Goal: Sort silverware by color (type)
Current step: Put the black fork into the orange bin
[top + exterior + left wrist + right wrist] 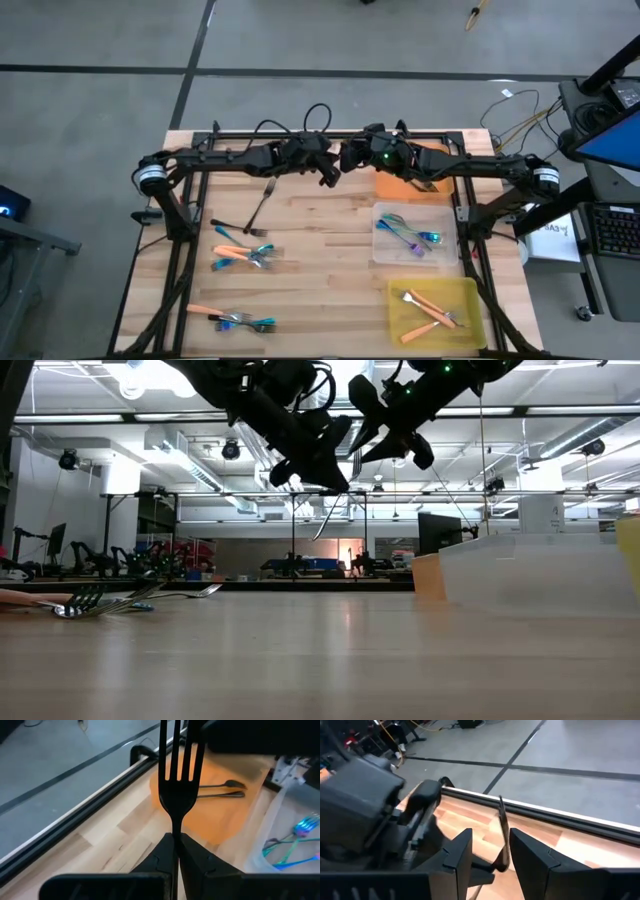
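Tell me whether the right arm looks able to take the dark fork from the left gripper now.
Probably yes: the right gripper stands open around the dark fork, which the left gripper pinches, nothing between them.

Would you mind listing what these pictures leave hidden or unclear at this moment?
- Dark fork held in the shut left gripper: its handle is hidden between the fingers in the left wrist view.
- Orange tray: mostly covered by the right arm in the high view, so its fork count is unclear.
- Right gripper, open around the fork: contact cannot be told.
- Fork pile: colours unreadable in the low view.
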### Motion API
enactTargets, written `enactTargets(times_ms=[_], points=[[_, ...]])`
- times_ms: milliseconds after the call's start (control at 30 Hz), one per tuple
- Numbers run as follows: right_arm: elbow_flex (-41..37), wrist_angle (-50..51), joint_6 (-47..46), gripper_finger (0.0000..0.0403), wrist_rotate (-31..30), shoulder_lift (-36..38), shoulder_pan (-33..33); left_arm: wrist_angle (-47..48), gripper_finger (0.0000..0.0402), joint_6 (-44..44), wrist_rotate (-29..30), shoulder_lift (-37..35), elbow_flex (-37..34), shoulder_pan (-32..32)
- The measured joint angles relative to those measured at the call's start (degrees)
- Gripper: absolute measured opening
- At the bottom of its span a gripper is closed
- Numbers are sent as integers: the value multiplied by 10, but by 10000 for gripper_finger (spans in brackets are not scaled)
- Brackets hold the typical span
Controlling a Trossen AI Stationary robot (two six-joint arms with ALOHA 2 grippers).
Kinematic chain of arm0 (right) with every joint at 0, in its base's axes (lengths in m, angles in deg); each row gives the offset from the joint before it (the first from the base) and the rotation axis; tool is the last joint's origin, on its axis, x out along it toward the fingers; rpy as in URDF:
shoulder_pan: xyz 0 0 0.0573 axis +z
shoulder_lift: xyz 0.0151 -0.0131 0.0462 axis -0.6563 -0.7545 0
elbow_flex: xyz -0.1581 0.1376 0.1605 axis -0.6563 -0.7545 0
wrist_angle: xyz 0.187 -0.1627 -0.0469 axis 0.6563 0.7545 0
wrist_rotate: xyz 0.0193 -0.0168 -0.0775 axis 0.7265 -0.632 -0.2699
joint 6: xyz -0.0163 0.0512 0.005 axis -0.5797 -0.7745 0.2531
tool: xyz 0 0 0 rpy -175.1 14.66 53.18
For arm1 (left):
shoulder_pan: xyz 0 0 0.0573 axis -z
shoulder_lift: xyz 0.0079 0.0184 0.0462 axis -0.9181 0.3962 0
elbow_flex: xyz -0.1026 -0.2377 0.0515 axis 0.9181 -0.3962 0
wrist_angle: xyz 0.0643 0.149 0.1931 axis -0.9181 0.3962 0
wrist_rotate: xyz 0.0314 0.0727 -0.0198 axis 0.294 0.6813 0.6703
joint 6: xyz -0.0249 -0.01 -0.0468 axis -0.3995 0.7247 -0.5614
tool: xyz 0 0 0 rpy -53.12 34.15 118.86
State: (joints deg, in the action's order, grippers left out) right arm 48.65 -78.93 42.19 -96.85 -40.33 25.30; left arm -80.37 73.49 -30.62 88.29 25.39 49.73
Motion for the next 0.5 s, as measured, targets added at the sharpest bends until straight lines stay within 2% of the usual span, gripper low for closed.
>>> enactTargets(times_ms=[100, 333, 500], points=[[0, 1, 0, 121, 0, 0, -3, -1, 0, 5, -23, 0, 7, 1], [0, 5, 2, 118, 0, 0, -12, 2, 0, 5, -29, 0, 13, 4], [0, 7, 11, 84, 0, 0, -14, 1, 0, 10, -29, 0, 16, 4]])
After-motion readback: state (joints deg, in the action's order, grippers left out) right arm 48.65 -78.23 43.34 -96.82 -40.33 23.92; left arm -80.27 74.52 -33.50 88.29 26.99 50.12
